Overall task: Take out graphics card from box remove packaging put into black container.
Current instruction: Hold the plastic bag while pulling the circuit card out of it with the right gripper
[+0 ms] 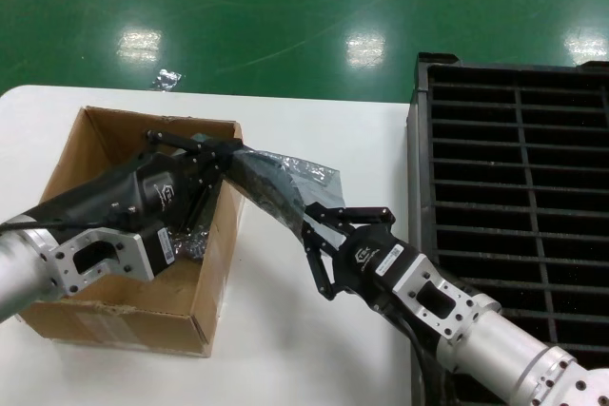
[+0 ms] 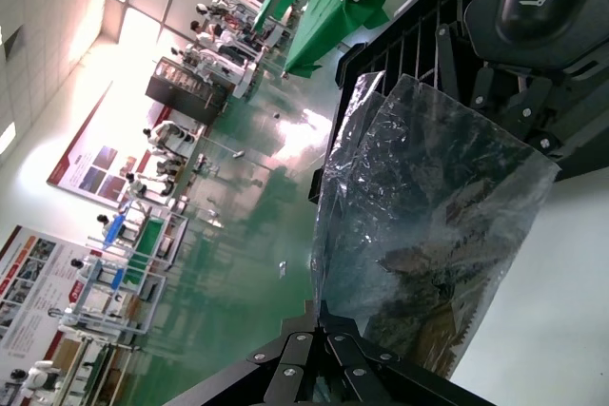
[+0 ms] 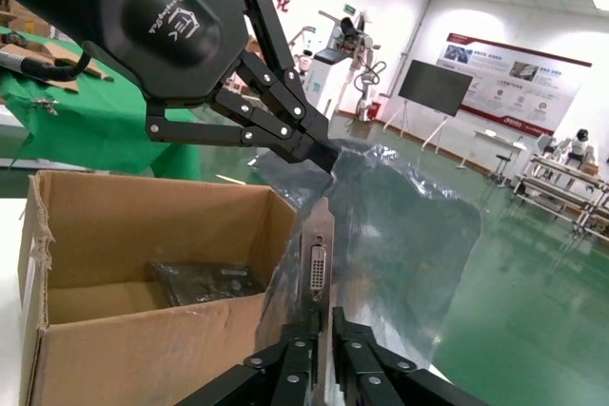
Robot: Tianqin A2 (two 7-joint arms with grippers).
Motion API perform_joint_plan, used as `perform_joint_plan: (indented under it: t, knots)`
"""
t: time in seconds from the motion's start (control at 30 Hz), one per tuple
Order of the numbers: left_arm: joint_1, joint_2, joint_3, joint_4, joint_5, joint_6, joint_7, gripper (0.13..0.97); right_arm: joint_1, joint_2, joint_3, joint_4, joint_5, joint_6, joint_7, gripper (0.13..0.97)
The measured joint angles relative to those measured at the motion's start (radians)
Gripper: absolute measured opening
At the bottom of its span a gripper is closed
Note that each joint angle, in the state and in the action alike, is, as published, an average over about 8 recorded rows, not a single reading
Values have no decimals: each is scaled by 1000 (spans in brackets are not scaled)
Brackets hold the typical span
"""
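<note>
Item: graphics card (image 3: 318,268), a thin board with a metal end bracket, partly sheathed in its bag.
Location: held in the air between the two grippers, just beyond the rim of the cardboard box (image 1: 214,263) and above the white table (image 1: 285,330); the black crate (image 1: 519,187) stands to the right, well apart.
Handling, card: judged light, stiff and fragile; best taken by the bracket or the board edge, not by its face.
Handling, bag (image 2: 428,206): thin, crinkly and limp, likely slippery; best pinched at a corner.
Left gripper (image 3: 319,151): fingers clenched on the upper corner of the bag.
Right gripper (image 3: 319,325): fingers drawn close together at the bracket end; appears to grasp the card there.
Box contents: another dark bagged board (image 3: 205,282) lies on the bottom.
</note>
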Motion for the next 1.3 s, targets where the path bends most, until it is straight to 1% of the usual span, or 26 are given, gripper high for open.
perform_joint_plan:
  t: [0.13, 0.4, 0.43, 0.7, 1.03, 1.3]
  knots:
    - [0, 0, 0, 0, 0, 0, 0, 139, 4, 2, -12, 1, 5, 2, -3, 158]
    - [0, 0, 0, 0, 0, 0, 0, 139, 1, 5, -34, 7, 10, 3, 3, 250]
    - [0, 0, 0, 0, 0, 0, 0, 139, 2, 3, -36, 6, 10, 5, 5, 250]
    - [0, 0, 0, 0, 0, 0, 0, 139, 14, -35, -38, -27, 1, 36, 31, 331]
    - [0, 0, 0, 0, 0, 0, 0, 139, 26, -87, -38, -83, -27, 73, 54, 272]
    - [0, 0, 0, 0, 0, 0, 0, 139, 39, -111, -32, -117, -20, 101, 42, 185]
